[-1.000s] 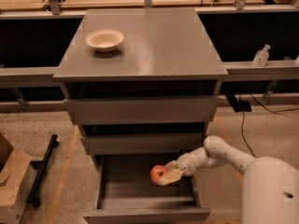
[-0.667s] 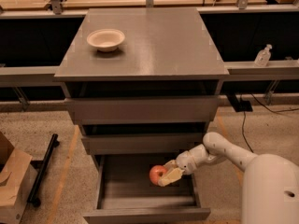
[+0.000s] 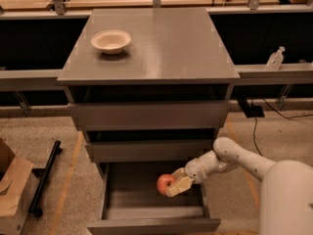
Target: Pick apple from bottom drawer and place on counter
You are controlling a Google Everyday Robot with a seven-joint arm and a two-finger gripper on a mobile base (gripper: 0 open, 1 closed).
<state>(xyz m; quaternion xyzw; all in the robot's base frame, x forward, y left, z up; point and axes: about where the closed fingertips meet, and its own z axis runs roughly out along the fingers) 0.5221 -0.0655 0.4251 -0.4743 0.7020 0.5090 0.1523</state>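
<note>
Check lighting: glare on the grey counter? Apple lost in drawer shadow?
Camera view: soft sheen across the matte-grey counter top, no harsh glare; white paper bowl casts a shadow; deep grey bottom drawer is dim, yet the small red-orange apple, gripped by the tool at its right side, reads clearly.

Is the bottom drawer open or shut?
Open. The bottom drawer sticks out past the two drawers above, showing its floor; the gripper is in it, shut on the apple.

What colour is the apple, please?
Red-orange; the camera view shows the apple held by the gripper inside the open bottom drawer.
</note>
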